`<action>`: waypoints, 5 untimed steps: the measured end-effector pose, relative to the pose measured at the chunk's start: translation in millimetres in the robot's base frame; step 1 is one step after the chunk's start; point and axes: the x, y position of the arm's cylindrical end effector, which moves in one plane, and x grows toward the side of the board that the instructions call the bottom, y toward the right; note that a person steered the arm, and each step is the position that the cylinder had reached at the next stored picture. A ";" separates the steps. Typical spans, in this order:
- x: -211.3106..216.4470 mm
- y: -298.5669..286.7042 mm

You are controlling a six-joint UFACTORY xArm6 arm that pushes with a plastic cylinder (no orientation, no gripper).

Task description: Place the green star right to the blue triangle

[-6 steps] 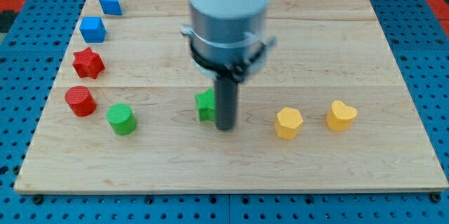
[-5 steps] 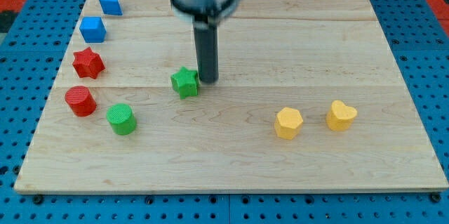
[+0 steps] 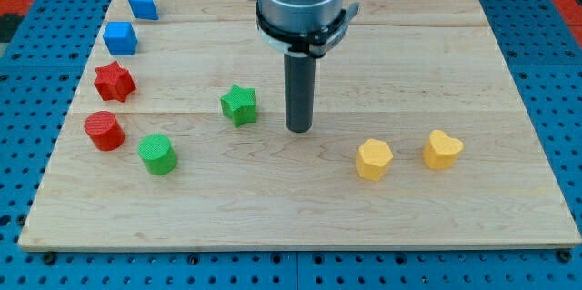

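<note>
The green star (image 3: 239, 105) lies left of the board's middle. The blue triangle (image 3: 142, 4) sits at the top left corner of the wooden board (image 3: 409, 45). My tip (image 3: 299, 130) rests on the board to the right of the green star and slightly lower, with a clear gap between them. The star stands far below and to the right of the triangle.
A blue cube (image 3: 120, 37), a red star (image 3: 114, 81) and a red cylinder (image 3: 104, 130) run down the left edge. A green cylinder (image 3: 157, 154) sits below left of the star. A yellow hexagon (image 3: 374, 158) and a yellow heart (image 3: 442, 149) lie at the lower right.
The green star was pushed up and to the left from beside the rod. My tip then moved away to the right and down, leaving the star alone.
</note>
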 end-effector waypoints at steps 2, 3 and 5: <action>-31.0 -96.0; -84.7 -134.4; -184.3 -171.3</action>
